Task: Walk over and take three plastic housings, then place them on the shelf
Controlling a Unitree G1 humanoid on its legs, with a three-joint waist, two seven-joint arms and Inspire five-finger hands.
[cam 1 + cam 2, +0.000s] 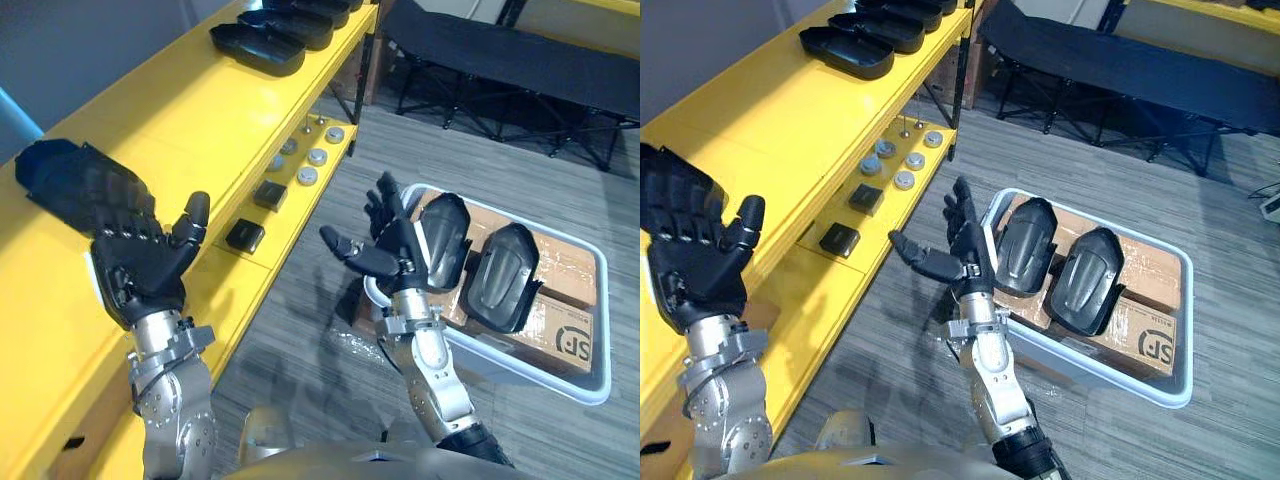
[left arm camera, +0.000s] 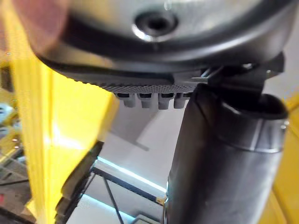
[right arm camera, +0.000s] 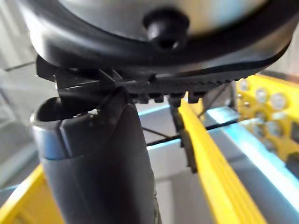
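A row of black plastic housings lies on the top board of the yellow shelf, at its far end. Two more black housings lie side by side on a cardboard box in a white bin on the floor. My left hand is raised over the near part of the shelf top, palm inward, open and holding nothing. My right hand is held up just left of the bin, fingers straight, open and holding nothing. Each thumb stands out straight in its own wrist view.
The shelf's lower board carries small black blocks and several silver round parts. A black folding cot stands behind the bin. Grey plank floor lies between the shelf and the bin.
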